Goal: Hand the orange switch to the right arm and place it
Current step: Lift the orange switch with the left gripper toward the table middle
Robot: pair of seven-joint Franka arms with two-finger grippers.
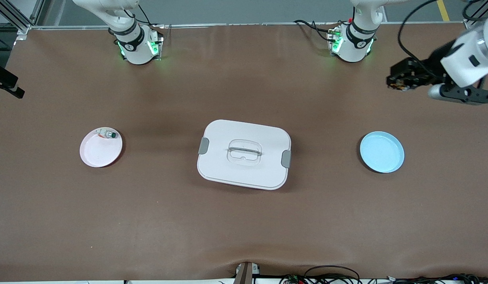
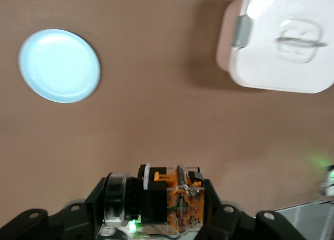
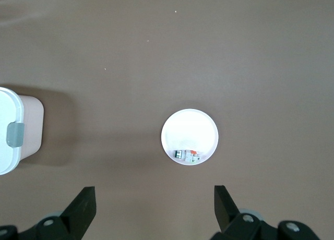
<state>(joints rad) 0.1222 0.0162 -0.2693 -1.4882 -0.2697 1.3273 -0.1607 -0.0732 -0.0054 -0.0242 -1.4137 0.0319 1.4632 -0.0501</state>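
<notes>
Nearest the front edge of the brown desk (image 1: 244,221) stands the white rectangular plastic box with a clear handle and grey side latches (image 1: 244,154), at the middle of the surface, lid on. Toward the left arm's end, about level with the box, lies a round pale-blue plate (image 1: 382,152), bare. Toward the right arm's end lies a round pink-white plate (image 1: 100,148), and at its rim on the bases' side rests a small silver-white part with a green cap (image 1: 107,134).

Closer to the edge where the bases stand, the left gripper (image 1: 399,81) hangs in the air over the desk's corner at the left arm's end. Its fingers (image 2: 216,216) are pinched on the tiny black block with an orange middle, the orange switch (image 2: 169,201), which is held off the surface; the left wrist view shows it clamped between the black pads. The right gripper (image 3: 154,208) hovers high above the pink-white plate, its two fingers spread wide with nothing between them.
</notes>
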